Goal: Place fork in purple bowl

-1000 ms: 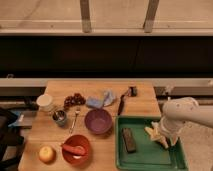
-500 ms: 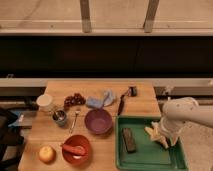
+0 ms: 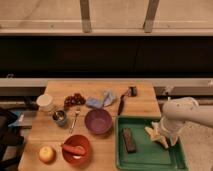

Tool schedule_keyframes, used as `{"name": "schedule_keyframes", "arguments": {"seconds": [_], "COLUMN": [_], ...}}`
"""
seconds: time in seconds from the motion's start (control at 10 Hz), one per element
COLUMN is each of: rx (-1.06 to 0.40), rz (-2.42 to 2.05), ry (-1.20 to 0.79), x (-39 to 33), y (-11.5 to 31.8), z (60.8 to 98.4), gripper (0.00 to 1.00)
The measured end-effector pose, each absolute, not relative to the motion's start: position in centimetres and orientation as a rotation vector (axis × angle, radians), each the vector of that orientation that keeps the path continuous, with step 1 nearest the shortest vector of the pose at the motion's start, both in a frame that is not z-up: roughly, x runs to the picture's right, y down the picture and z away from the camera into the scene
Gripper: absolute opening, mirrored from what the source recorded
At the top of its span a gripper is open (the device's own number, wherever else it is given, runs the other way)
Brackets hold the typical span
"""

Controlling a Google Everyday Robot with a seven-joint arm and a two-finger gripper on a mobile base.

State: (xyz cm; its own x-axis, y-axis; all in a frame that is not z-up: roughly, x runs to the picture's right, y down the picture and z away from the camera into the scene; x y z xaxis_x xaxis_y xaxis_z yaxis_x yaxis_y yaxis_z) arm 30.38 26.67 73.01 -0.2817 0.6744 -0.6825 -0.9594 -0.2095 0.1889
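Note:
The fork is slim and silvery and lies on the wooden table just left of the purple bowl, its length running toward and away from the camera. The purple bowl sits near the table's middle and looks empty. My gripper hangs from the white arm at the right, low over the green tray. It is well right of both the bowl and the fork and holds nothing that I can make out.
A red-orange bowl holds an orange item, with an apple beside it. A metal can, white cup, grapes, blue cloth and black-handled knife lie behind. A dark bar lies in the tray.

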Motion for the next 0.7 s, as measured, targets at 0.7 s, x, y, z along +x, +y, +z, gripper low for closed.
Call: {"name": "schedule_keyframes", "arguments": {"seconds": [0.7], "rx": [-0.500], "rz": [1.666], "ry": [0.661], "x": [27.7], "y": [23.8], "z": [72.4], "gripper": [0.65]}}
